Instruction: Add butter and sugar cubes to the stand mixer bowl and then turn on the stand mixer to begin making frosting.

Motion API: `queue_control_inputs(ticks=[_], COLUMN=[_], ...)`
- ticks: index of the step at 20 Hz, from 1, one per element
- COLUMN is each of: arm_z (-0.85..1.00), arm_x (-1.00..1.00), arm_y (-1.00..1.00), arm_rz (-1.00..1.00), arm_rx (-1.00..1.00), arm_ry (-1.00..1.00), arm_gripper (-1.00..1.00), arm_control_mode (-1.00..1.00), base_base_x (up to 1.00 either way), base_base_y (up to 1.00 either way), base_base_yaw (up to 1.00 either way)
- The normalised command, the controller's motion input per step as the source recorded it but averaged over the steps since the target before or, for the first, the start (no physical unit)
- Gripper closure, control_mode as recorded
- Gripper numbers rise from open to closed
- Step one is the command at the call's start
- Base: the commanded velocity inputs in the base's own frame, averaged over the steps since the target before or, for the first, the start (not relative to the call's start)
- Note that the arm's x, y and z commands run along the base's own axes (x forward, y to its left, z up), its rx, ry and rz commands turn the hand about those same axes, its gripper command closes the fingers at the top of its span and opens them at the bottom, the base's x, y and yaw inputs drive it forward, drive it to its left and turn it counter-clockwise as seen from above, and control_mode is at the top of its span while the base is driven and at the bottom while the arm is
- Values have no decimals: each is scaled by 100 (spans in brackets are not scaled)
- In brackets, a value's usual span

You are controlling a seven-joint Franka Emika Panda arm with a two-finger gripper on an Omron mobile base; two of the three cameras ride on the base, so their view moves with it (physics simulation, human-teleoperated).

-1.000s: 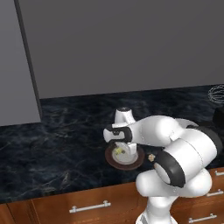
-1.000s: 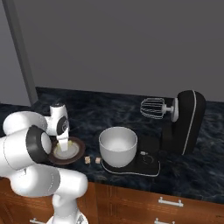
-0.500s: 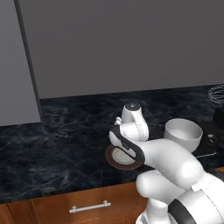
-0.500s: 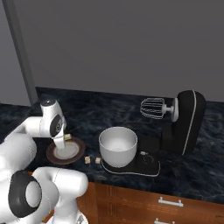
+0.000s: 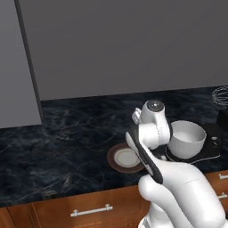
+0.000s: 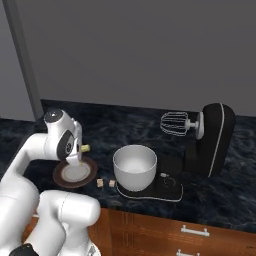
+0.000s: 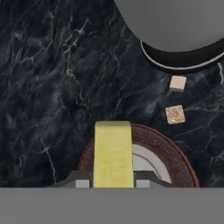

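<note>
Left base view: the plate [image 5: 127, 157] sits at 9 o'clock of the stand mixer bowl [image 5: 187, 138].

Right base view: the gripper [image 6: 80, 151] hangs above the plate.

Hand view: claw clamped on the butter [image 7: 113, 154]; 2 sugar cubes [image 7: 175, 114] at 2 o'clock.

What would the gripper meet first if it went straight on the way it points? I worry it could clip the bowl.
Probably the dark counter just beyond the plate, not the stand mixer bowl, which sits off to one side. The jaws hold the butter above the plate; depth is unclear.
</note>
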Motion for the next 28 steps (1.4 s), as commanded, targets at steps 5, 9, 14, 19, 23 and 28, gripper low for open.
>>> queue_control_inputs(ticks=[5,9,14,19,23,28], arm_z=[71,69,66,58,11,-14], arm_x=[-11,-15,-22,-23,-4,0], arm_y=[-59,-56,-52,-47,-43,-50], arm_rz=[-4,-4,-4,-4,-2,0], arm_rx=[0,0,0,0,3,6], arm_ry=[-7,-1,0,3,24,35], arm_gripper=[100,100,100,100,100,100], arm_control_mode=[-100,-100,-100,-100,-100,-100], base_base_x=[0,0,0,0,0,0], base_base_y=[0,0,0,0,0,0], base_base_yaw=[0,0,0,0,0,0])
